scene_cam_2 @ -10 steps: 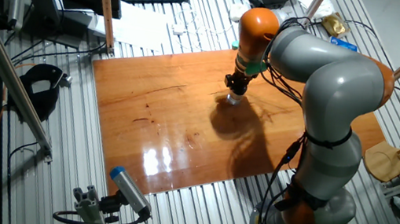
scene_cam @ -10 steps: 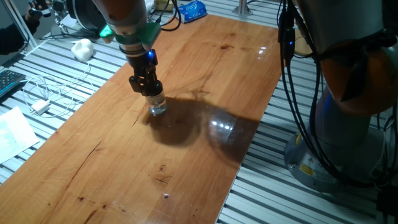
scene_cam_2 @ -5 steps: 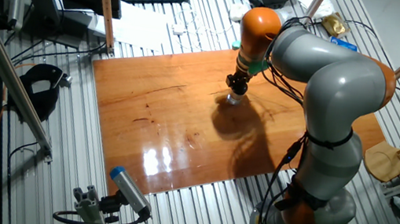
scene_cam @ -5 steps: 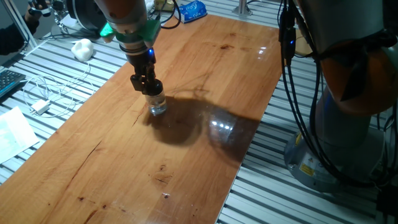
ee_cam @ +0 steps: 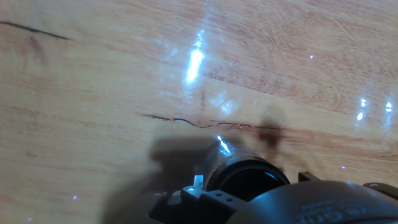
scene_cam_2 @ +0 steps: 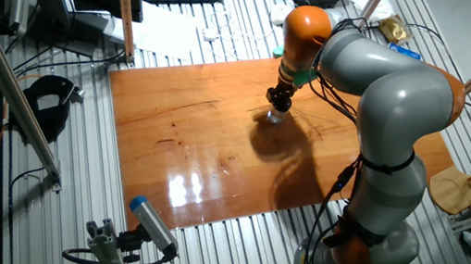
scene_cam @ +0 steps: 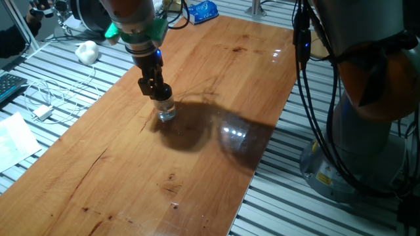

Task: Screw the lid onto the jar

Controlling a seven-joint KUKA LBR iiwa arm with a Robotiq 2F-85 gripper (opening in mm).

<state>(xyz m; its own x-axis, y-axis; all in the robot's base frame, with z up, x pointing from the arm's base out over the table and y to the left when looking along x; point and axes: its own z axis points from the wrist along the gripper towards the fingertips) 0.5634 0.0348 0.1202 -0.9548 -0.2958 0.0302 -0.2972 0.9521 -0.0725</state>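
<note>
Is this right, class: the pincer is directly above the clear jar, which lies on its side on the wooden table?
Not quite. The jar stands upright on the wooden table, not on its side; one fixed view shows this. The pincer is indeed directly above it.

Lid (scene_cam: 159, 97) hidden between claw (scene_cam: 157, 96) fingers

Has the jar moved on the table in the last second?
No. In one fixed view the jar stands at the same spot on the table's wood grain, under the gripper; only the gripper above it has turned slightly.
</note>
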